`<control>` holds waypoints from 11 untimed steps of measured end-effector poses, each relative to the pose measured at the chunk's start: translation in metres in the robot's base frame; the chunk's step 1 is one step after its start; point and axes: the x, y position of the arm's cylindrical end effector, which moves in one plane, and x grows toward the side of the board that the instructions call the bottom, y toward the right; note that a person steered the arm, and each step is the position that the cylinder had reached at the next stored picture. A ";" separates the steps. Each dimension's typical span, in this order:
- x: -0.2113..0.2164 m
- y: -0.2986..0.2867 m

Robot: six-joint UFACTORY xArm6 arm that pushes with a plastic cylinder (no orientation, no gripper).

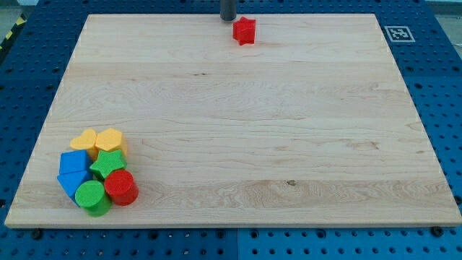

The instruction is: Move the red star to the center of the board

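Nearest the camera, at the view's bottom left corner of the table (238,180), sits a tight cluster of blocks. A green cylinder (92,196) and a red cylinder (120,187) lie at its lower edge, touching. Just above them is a green star (107,164), with two blue blocks (72,170) to its left and two yellow blocks (100,140) at the top of the cluster; the exact shapes of the blue and yellow ones are hard to make out.

The red star (245,30) lies well apart from that cluster, near the table's top edge, a little right of the middle. The table's centre is far below it toward the view's bottom, so the task looks barely begun.

The arm has no fingers, so there is nothing to open or close. It ends in a dark rod, and the tip (228,19) stands just up and left of the red star, close to it; whether they touch cannot be told.

The likely risk is an off-centre push. From this side, the tip would drive the red star down and to the right instead of straight toward the centre, or it could slip off a point of the star and spin it away. A marker tag (398,33) sits at the table's top right corner.
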 end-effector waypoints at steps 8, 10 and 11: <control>0.092 0.033; 0.077 0.023; 0.081 0.023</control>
